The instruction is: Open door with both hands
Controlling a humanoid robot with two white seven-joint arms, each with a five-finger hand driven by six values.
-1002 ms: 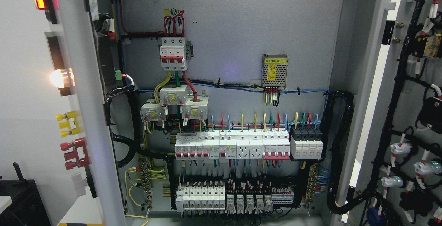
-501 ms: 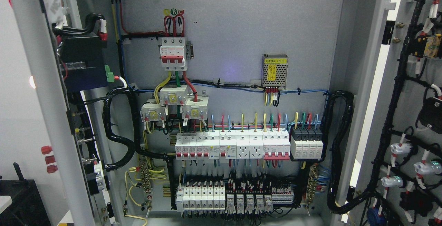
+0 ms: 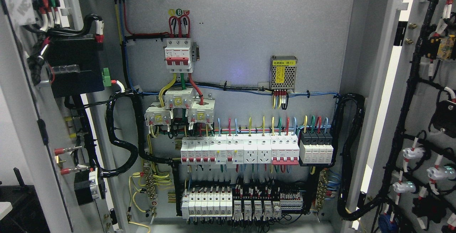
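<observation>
No hands in my head view, so can't tell finger state. Left door has swung further out vs 0.5 s ago: I now see its inner face w/ black module, wire loom and red-tipped terminals. Right door stays wide open at frame right. Cabinet backplate w/ breaker row unchanged, fully exposed.
</observation>
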